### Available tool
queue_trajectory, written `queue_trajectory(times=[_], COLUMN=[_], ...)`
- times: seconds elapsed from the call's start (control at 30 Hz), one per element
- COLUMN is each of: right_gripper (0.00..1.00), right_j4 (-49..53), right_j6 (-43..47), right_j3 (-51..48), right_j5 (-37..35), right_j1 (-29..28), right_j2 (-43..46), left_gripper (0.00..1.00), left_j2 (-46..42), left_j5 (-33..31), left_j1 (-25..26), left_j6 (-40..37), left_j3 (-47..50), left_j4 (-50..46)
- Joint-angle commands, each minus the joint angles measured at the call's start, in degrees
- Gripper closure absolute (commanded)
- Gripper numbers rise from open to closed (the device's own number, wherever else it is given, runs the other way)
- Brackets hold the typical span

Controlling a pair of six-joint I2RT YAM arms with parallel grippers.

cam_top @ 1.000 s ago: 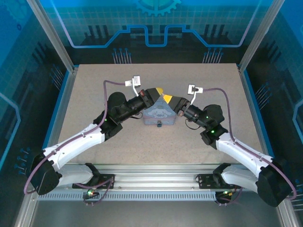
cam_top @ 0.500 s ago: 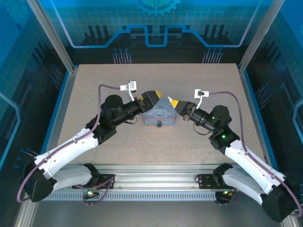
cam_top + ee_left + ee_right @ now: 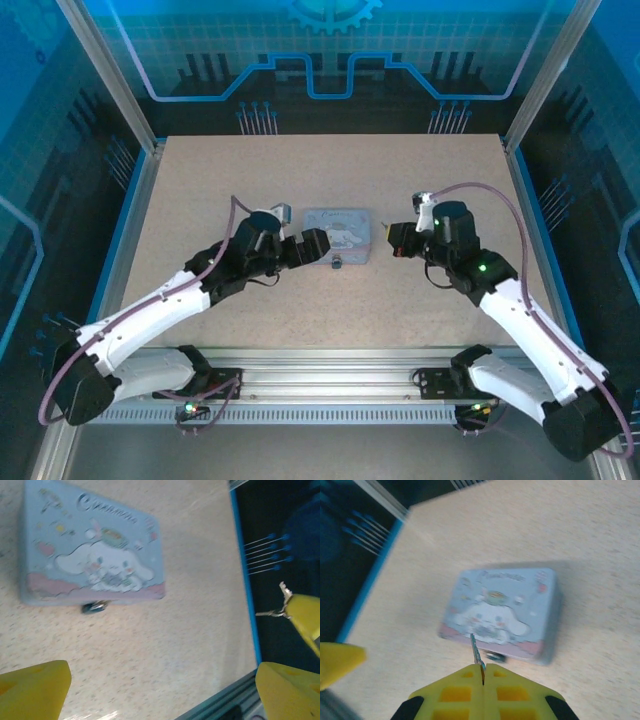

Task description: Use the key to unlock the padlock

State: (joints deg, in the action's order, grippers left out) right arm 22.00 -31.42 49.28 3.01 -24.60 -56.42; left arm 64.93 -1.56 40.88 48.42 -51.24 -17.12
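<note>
Pinching the thin metal key (image 3: 476,652), the right hand (image 3: 482,668) is closed; the left hand (image 3: 160,682) gapes beside the rectangular tin (image 3: 90,555).

Tin box (image 3: 90,555) glossy, printed; key (image 3: 475,650) thin metal; tabletop (image 3: 175,645) matt, speckled.

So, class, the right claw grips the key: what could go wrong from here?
1. The key sticks out thinly from the shut right claw; it could twist or slip against the tiny padlock.
2. The left claw is open, holding nothing, so the tin and padlock may slide when pushed.
</note>
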Motion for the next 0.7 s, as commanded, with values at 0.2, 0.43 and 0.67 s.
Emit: queue_trajectory(times=[0.2,0.43,0.67], right_gripper=[1.00,1.00,1.00], right_j4=[12.6,13.6,12.8], right_j6=[9.6,11.3,12.0], right_j3=[9.1,13.1,15.5], right_j5=[-14.4,-15.9,-16.4], right_j1=[-1.1,-1.3,-1.9], right_j2=[-12.5,-21.3,-27.9], left_gripper=[0.04,0.03,0.02], left_j2=[3.5,7.9,14.6], left_j5=[-6.0,-4.3,1.4], left_j1=[0.1,-2.3,-7.7], left_j6=[-7.2,-10.4,-9.0], left_j3=[2.0,3.0,2.1], left_j4=[-7.2,1.4,9.7])
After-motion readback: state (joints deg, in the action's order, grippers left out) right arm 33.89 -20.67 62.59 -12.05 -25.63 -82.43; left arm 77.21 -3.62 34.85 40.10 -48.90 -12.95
